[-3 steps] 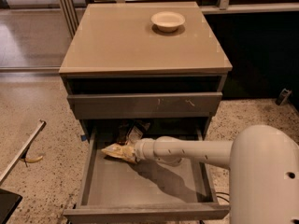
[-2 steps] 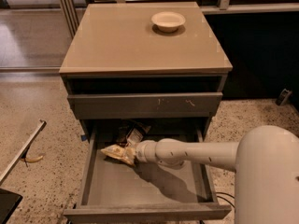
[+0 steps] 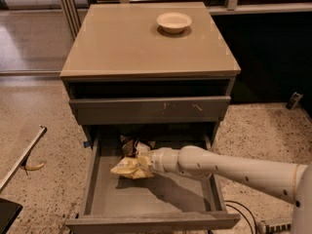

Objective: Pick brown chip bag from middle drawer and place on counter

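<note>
A speckled stone floor (image 3: 44, 199) spreads around the grey cabinet (image 3: 78, 126), whose glossy beige counter (image 3: 122, 48) fills the upper half of the camera view. Below it, the middle drawer (image 3: 146, 201) stands pulled far out, its plain grey walls and floor open to the camera. My white arm (image 3: 234, 169) reaches in from the lower right, crossing over the drawer's right wall and pointing left. Above the open drawer sits 1 closed grey drawer front (image 3: 146, 110) with pale scratch marks near its middle, and a dark gap lies between it and the counter.

The brown chip bag (image 3: 125, 168) is inside the middle drawer, left of centre and toward the back. My gripper's pale cream fingers point left and the bag's dark brown end lies toward the back wall. My gripper (image 3: 145, 163) is at the bag's near side, pressed against it. It has a grip on the bag. A shadow falls on the drawer floor just in front of the bag and my arm.

1 white bowl (image 3: 174, 21) rests on the counter near its back right corner. 1 banana peel (image 3: 33, 166) lies on the floor at left.
</note>
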Action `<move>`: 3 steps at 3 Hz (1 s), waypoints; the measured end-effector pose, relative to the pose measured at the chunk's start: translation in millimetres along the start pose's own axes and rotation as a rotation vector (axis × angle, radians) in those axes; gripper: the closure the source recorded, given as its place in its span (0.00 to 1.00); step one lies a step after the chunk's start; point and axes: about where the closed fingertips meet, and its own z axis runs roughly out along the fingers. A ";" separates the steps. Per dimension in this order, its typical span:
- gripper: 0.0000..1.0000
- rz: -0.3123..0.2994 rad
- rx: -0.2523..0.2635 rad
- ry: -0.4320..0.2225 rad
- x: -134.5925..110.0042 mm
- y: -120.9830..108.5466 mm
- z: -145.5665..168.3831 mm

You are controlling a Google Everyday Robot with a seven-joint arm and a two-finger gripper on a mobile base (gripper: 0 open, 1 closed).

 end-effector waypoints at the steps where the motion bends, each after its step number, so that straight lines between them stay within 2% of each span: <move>1: 1.00 -0.020 -0.021 0.000 -4.3 17.5 -64.9; 2: 1.00 -0.053 -0.021 -0.012 -15.3 33.1 -131.6; 3: 1.00 -0.115 -0.010 -0.036 -44.2 37.0 -188.4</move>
